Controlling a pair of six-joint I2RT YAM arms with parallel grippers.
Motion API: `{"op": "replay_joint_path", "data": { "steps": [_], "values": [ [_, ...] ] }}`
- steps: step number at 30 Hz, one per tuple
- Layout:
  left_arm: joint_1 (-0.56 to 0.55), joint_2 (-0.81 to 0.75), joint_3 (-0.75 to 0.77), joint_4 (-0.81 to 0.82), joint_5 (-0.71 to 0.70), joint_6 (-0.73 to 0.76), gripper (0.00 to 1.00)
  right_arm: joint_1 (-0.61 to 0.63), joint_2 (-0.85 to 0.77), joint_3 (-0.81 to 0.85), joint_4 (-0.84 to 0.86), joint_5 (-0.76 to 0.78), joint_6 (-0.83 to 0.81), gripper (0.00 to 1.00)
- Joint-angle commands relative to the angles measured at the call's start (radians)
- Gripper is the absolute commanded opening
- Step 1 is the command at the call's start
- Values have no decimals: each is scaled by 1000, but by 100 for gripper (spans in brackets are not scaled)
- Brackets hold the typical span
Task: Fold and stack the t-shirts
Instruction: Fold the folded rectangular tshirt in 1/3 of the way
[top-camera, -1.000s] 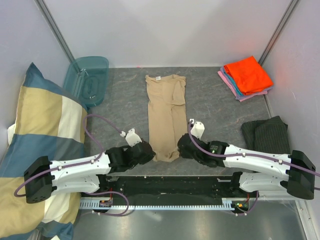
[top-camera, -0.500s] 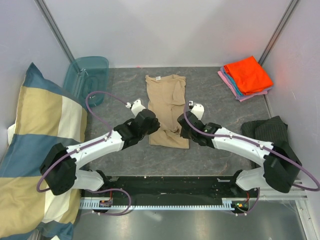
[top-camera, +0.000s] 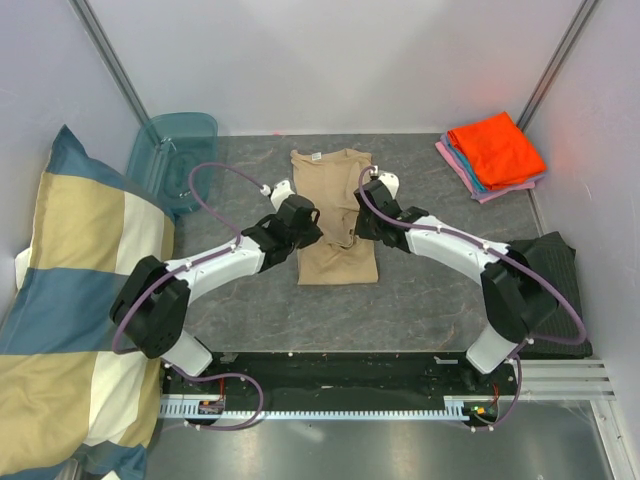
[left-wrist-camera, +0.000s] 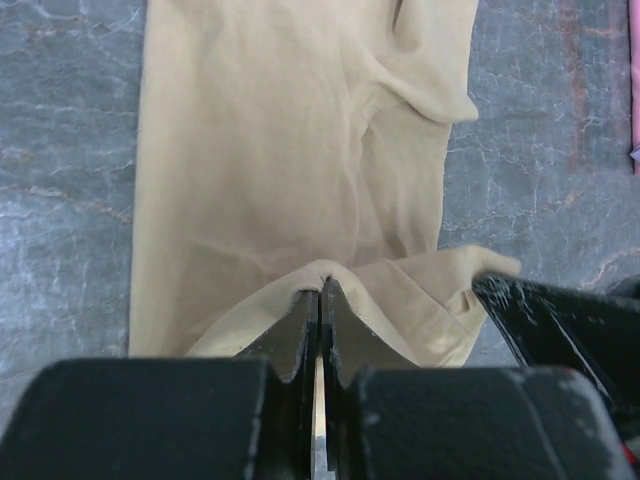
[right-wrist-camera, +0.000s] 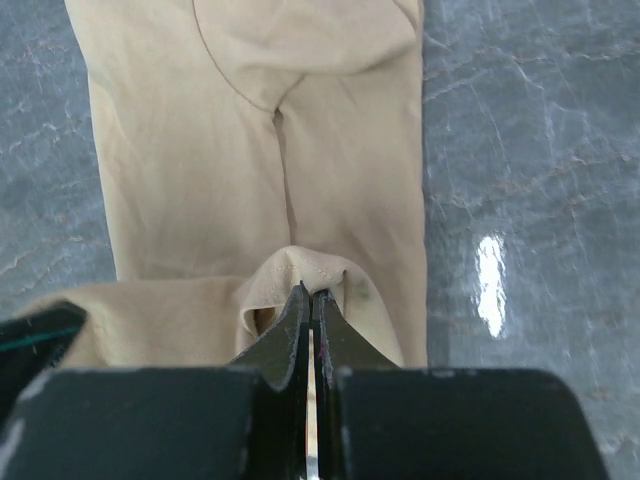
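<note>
Pinching the hem of the tan t-shirt (left-wrist-camera: 250, 140), the left gripper (left-wrist-camera: 320, 292) is holding its jaws pressed together on a small peak of cloth. The right gripper (right-wrist-camera: 310, 293) is doing the same at the other hem corner, at 3 o'clock from the left one. Both are hanging over the middle of the shirt, so only its bottom part is folded up, with the fold line at 6 o'clock and the collar at 12 o'clock on the table (top-camera: 430, 290). The step in hand, I judge, is the half fold. To do it well, the two grippers should be travelling toward 12 o'clock at equal pace and equal height, so that the hem is arriving straight at the collar and no wrinkle is forming. The cloth between them is sagging a little, so a light pull apart could help before letting go. The folded t-shirts (top-camera: 495, 150), orange on top, are waiting at 2 o'clock, well apart.
</note>
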Motion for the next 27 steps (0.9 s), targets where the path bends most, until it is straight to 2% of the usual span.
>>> {"op": "replay_joint_path", "data": {
  "steps": [1, 27],
  "values": [
    [13, 44, 62, 56, 13, 67, 2, -27, 62, 84, 34, -74, -44, 0],
    [138, 222, 149, 90, 101, 92, 2, -128, 261, 225, 37, -142, -74, 0]
  ]
}}
